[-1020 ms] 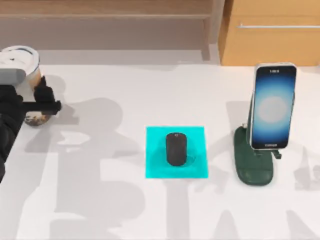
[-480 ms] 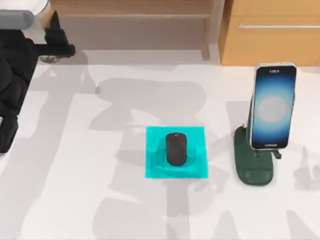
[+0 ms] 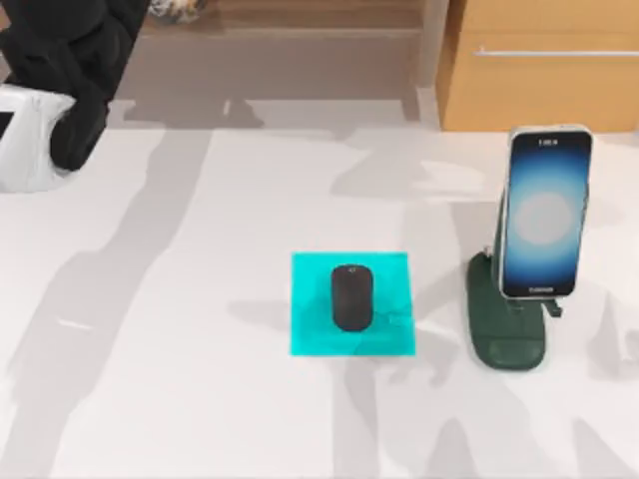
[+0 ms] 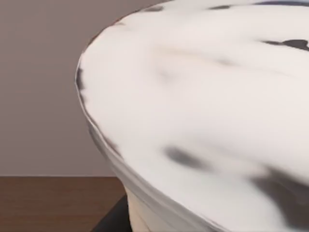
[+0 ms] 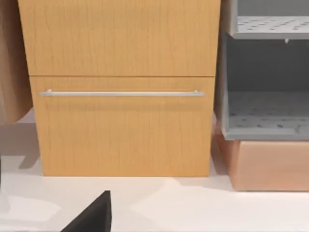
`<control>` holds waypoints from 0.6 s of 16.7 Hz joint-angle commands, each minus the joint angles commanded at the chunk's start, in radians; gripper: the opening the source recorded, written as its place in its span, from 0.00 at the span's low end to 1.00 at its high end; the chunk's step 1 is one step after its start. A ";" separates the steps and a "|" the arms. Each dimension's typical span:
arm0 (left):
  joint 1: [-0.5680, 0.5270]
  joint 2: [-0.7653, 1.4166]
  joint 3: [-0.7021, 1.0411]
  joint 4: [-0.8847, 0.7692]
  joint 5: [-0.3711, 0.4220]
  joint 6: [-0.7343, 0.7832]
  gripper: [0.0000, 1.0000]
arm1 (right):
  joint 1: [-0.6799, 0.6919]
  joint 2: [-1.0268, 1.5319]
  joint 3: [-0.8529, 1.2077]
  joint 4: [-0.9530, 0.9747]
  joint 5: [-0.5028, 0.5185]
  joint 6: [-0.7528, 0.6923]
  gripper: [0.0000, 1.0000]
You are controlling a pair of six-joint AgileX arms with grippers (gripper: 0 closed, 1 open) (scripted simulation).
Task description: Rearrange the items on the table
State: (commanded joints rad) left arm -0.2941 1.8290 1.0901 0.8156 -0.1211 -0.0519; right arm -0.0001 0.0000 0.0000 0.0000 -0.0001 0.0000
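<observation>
From above, you see the left arm (image 3: 70, 60) raised at the table's (image 3: 200, 399) far left corner, the cup's (image 3: 178, 8) base just beside it at the top edge; the fingers grip it. The dark computer mouse lies on a teal mat (image 3: 310, 329) mid-table, with open white surface to its left. The phone (image 3: 545, 212) stands upright on a green stand (image 3: 507, 349) at right.

The left wrist view gives you the cup's white lid (image 4: 207, 121) close up.

The right wrist view faces a wooden drawer cabinet (image 5: 120, 87) and grey shelves (image 5: 265, 96).

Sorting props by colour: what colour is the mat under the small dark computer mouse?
Bright turquoise. The mat shows best in the top view, beneath the mouse.
</observation>
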 joint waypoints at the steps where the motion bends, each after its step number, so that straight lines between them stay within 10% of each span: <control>1: -0.012 0.020 0.053 -0.056 -0.017 -0.003 0.00 | 0.000 0.000 0.000 0.000 0.000 0.000 1.00; 10: -0.080 0.179 0.442 -0.498 -0.168 -0.013 0.00 | 0.000 0.000 0.000 0.000 0.000 0.000 1.00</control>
State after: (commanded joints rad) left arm -0.3737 2.0079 1.5317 0.3174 -0.2894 -0.0646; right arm -0.0001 0.0000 0.0000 0.0000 -0.0001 0.0000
